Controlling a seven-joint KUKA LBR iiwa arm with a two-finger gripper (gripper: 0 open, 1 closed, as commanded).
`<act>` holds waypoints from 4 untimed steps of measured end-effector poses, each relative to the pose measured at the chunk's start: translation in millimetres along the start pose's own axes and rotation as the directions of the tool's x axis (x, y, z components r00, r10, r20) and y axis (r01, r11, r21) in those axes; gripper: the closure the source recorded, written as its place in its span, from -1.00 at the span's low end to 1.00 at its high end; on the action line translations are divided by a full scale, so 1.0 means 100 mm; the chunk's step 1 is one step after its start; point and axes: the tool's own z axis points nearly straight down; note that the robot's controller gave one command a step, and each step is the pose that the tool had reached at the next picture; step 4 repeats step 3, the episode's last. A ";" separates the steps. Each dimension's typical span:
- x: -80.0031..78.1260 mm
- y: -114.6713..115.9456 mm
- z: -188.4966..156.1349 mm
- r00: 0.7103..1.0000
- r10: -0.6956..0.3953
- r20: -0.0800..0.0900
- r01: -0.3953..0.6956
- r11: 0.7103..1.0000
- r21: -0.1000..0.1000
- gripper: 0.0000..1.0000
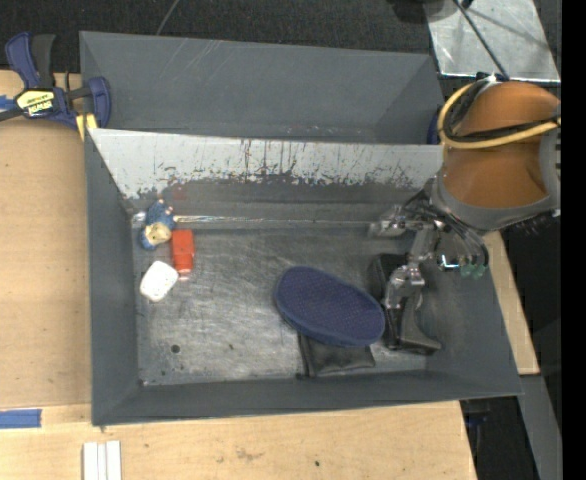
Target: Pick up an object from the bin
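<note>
While the gripper [410, 313] sits low in the grey metal bin [263, 88], open or closed I cannot tell, nothing looks lifted yet: the dark blue oval cushion [328, 306] lies just beside it, away from the arm, overlapping a flat black piece [338, 356].

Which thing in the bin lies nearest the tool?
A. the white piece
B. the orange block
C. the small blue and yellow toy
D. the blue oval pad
D: the blue oval pad lies just beside the tool, while the orange block, the white piece and the toy sit together far off to the left.
</note>
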 end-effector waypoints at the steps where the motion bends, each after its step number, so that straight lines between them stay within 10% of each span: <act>1: 0.18 1.14 0.76 0.776 -0.631 0.008 0.631 0.776 0.019 -1.00; 2: 0.17 1.13 0.75 0.778 -0.629 0.009 0.628 0.778 0.020 1.00; 3: 0.08 1.33 -0.88 0.765 -0.643 0.014 0.643 0.766 0.010 1.00; 4: 0.08 1.33 -0.88 0.765 -0.643 0.014 0.643 0.766 0.010 1.00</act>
